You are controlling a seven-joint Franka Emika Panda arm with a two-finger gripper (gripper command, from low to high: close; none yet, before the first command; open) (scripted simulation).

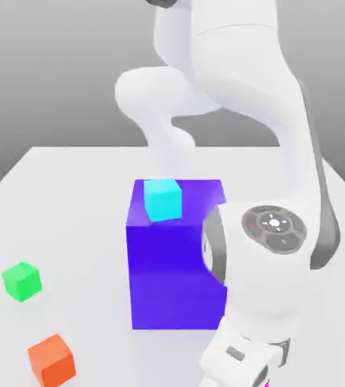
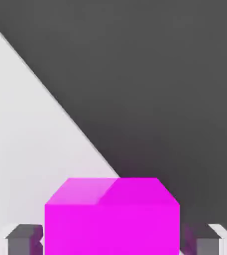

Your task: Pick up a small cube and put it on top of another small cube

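White table (image 1: 69,181); gripper (image 2: 113,244) clamped on magenta cube (image 2: 110,219), fingertips cut off; arm hides blue block's (image 1: 168,280) corner.

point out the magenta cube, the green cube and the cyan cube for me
magenta cube (image 2: 111,219), hand view, on its front face between the fingers
green cube (image 1: 21,280), exterior view, middle of the cube, on the table at the exterior view's left
cyan cube (image 1: 163,199), exterior view, on its front face, atop the big blue block

Five cubes, one table

Four small cubes: one magenta (image 2: 111,219), one bright green (image 1: 21,280), one orange (image 1: 52,359), one cyan (image 1: 163,199); one big blue-purple block (image 1: 172,283); one white table (image 1: 69,196).
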